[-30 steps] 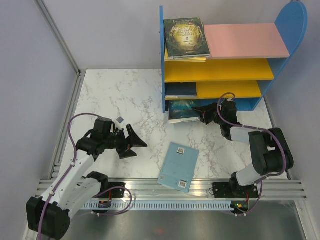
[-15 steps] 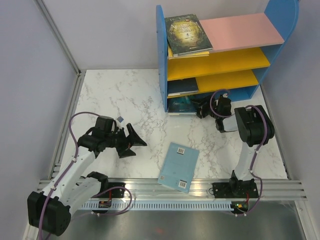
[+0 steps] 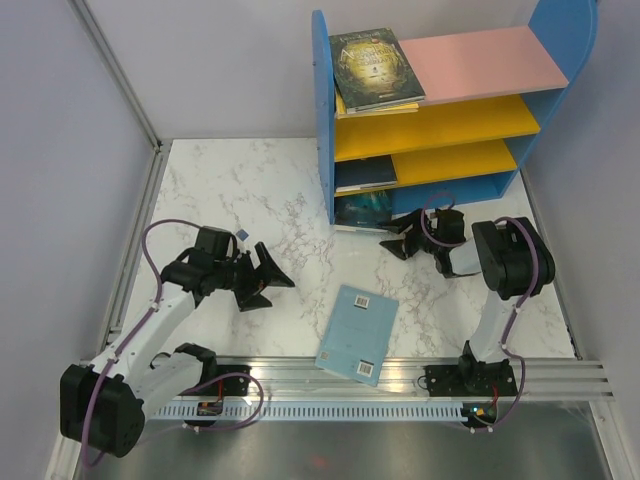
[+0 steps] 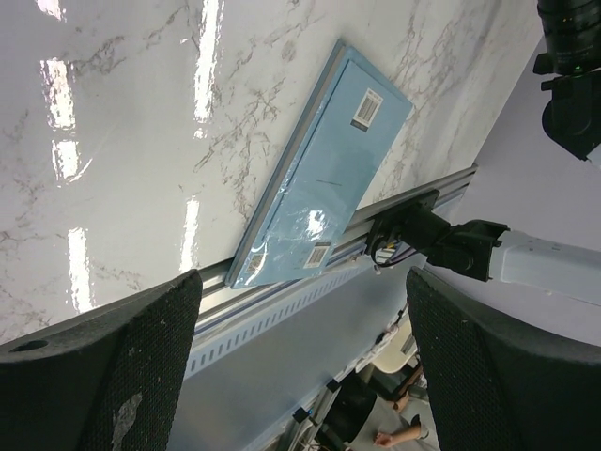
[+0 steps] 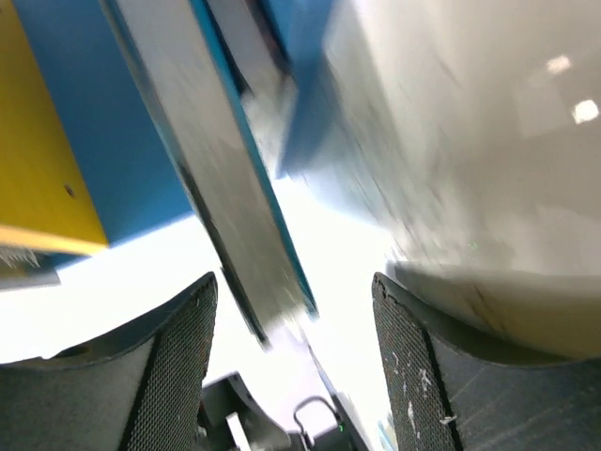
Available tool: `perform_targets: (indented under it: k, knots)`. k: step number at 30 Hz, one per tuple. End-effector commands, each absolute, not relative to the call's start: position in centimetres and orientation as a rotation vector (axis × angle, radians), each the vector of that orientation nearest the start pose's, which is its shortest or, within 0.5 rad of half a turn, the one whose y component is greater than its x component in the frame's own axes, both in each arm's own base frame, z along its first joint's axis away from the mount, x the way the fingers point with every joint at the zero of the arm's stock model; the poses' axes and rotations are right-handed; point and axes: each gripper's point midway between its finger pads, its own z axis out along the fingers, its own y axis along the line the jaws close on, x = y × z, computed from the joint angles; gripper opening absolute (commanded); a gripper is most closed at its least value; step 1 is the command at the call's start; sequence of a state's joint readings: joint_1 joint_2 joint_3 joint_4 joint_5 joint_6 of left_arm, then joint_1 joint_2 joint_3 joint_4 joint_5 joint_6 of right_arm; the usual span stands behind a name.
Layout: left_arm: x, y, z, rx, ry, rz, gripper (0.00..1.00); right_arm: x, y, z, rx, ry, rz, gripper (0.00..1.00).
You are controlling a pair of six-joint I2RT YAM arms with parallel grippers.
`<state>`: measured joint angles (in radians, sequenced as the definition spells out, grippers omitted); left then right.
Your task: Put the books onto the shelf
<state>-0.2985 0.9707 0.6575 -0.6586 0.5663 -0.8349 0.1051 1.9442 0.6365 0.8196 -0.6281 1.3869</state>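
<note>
Right pincer [image 3: 393, 238] spread, nothing in it. Teal ocean book [image 3: 362, 210] sits just past its tips, in the bottom bay of the shelf [image 3: 322, 120]. Navy book [image 3: 365, 173] is one bay higher, and the green book [image 3: 377, 67] lies on the top board, well beyond that pincer. Left pincer [image 3: 277, 294] spread wide, empty. Light-blue book [image 3: 357, 333] lies flat on the surface [image 3: 250, 190] ahead of it, well apart, its near end overhanging the rail [image 3: 300, 375].

The table [image 3: 230, 190] looks like polished white marble, mirror-glossy with glare streaks; the light-blue book [image 3: 357, 332] has a smooth, shiny paper cover; the shelf [image 3: 490, 65] boards look matt; the rail [image 3: 290, 372] is ribbed metal
</note>
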Motion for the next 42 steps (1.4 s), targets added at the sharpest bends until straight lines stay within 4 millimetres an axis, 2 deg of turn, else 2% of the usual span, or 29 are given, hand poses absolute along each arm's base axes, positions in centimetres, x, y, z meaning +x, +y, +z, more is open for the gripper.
perform_targets:
  k: [1,5,10,12,17,18,23,30,32,34,35,36,38,39,42]
  knots:
    - [18.8,-18.0,14.2,-0.415,2.606,-1.121,0.91,36.3,17.6,3.8,1.020,2.187,1.476,0.66]
    - [18.9,-18.1,14.0,-0.428,2.602,-1.127,0.91,36.4,17.4,3.4,0.994,2.228,1.434,0.56]
    - [18.4,-18.0,13.8,-0.444,2.599,-1.137,0.90,38.3,17.5,3.2,0.999,2.229,1.433,0.37]
    - [18.2,-17.9,13.9,-0.451,2.589,-1.142,0.90,39.5,17.4,3.2,1.001,2.219,1.429,0.33]
    - [17.7,-17.8,13.8,-0.463,2.579,-1.145,0.90,42.2,17.5,3.7,0.990,2.201,1.429,0.28]
    - [17.6,-17.7,14.0,-0.466,2.576,-1.146,0.90,42.4,17.5,3.3,1.000,2.210,1.420,0.28]
    - [17.1,-17.5,13.9,-0.477,2.574,-1.140,0.90,44.6,17.5,4.1,0.998,2.185,1.424,0.25]
    - [16.7,-17.4,13.7,-0.490,2.579,-1.137,0.90,45.8,17.5,3.9,1.018,2.174,1.433,0.24]
    - [16.6,-17.4,13.6,-0.491,2.583,-1.137,0.90,45.6,17.6,3.9,1.017,2.172,1.435,0.25]
    - [16.5,-17.3,13.4,-0.494,2.587,-1.136,0.90,45.2,17.6,4.3,0.999,2.168,1.441,0.30]
    - [16.5,-17.4,13.4,-0.491,2.587,-1.137,0.90,45.0,17.6,4.6,0.986,2.168,1.444,0.34]
    - [16.5,-17.3,13.4,-0.487,2.587,-1.136,0.90,44.9,17.7,5.2,0.966,2.163,1.447,0.45]
    - [16.4,-17.4,13.2,-0.483,2.593,-1.136,0.90,44.4,17.5,5.4,0.936,2.185,1.426,0.54]
    - [16.4,-17.3,13.2,-0.478,2.596,-1.135,0.90,44.3,17.6,6.5,0.902,2.177,1.428,0.61]
    - [16.4,-17.3,12.9,-0.464,2.607,-1.131,0.90,43.4,17.2,8.1,0.827,2.197,1.388,0.69]
